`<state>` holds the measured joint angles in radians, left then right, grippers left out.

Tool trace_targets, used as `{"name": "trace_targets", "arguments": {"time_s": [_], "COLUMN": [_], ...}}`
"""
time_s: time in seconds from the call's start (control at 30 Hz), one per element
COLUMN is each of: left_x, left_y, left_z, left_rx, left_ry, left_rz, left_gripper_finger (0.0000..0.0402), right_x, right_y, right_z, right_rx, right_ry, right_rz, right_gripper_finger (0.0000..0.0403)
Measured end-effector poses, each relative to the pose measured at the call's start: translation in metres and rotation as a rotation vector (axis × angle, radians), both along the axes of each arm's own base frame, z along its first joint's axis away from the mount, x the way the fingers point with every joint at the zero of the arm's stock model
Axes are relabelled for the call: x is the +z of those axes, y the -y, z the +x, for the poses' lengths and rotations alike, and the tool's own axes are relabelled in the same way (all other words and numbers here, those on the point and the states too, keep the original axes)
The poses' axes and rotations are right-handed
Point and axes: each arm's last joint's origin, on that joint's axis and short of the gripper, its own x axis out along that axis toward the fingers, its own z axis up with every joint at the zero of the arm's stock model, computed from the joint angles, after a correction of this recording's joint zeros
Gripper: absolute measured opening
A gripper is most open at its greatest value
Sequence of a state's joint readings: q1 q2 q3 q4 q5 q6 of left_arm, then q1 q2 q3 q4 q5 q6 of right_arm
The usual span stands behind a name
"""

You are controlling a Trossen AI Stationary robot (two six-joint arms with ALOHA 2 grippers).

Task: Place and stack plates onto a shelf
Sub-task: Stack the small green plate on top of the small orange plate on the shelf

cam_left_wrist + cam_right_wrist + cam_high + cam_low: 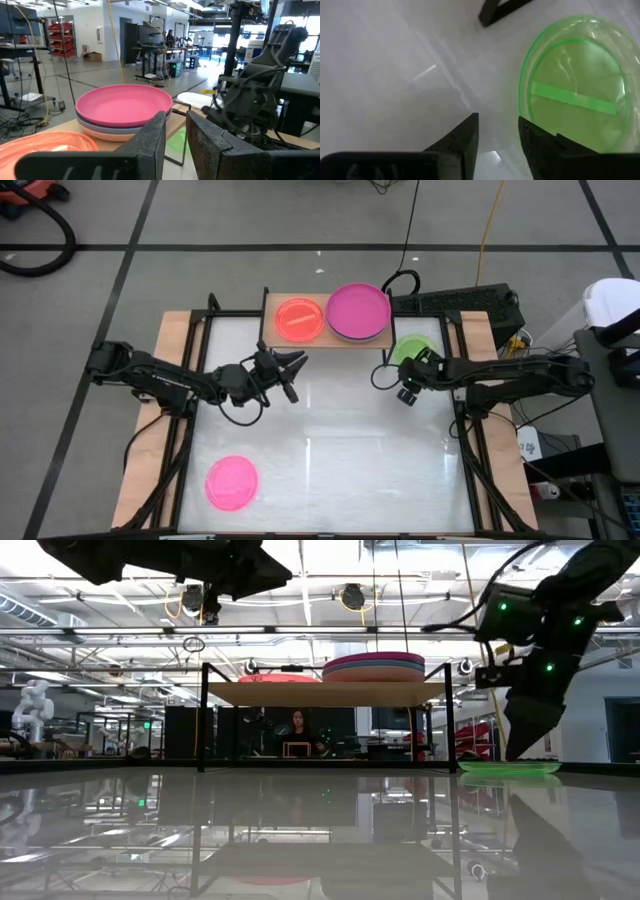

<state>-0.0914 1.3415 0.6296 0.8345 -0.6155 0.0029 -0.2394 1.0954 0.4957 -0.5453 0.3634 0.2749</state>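
The light-wood shelf (pixel 325 338) stands at the table's far middle. On it lie an orange plate (pixel 298 318) and a stack of plates topped by a magenta one (pixel 358 311). A green plate (pixel 575 95) lies flat on the table just right of the shelf. A hot-pink plate (pixel 232 482) lies flat near the front left. My left gripper (pixel 175 137) hovers open and empty in front of the shelf, pointing level at it. My right gripper (pixel 497 132) slants down, open and empty, just above the table beside the green plate's near-left rim.
The shelf's thin black legs (pixel 203 715) stand on the glossy white tabletop. A black shelf foot (pixel 495 10) lies close beyond my right gripper. Black frame rails run along the table's left and right sides. The table's middle and near right lie bare.
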Motion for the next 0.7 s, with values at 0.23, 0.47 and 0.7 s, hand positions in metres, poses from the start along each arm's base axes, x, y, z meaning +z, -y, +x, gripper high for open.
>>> {"name": "trace_targets", "arguments": {"time_s": [0.23, 0.47, 0.7], "left_x": [0.000, -0.002, -0.003], "left_y": [0.000, 0.000, 0.000], "left_z": [0.000, 0.000, 0.001], "left_rx": [-0.015, -0.016, -0.017], "left_ry": [-0.001, -0.015, -0.022], "left_rz": [-0.003, -0.007, -0.006], "left_gripper_finger": [0.0081, 0.0081, 0.0081], "right_x": [-0.008, -0.019, -0.027], "right_y": [0.015, 0.027, 0.031], "right_z": [0.006, 0.009, 0.011], "right_rx": [-0.029, -0.083, -0.103], "right_ry": [-0.013, -0.043, -0.070], "right_rz": [-0.019, -0.011, -0.001], "right_gripper_finger": [0.0159, 0.0162, 0.0135]}}
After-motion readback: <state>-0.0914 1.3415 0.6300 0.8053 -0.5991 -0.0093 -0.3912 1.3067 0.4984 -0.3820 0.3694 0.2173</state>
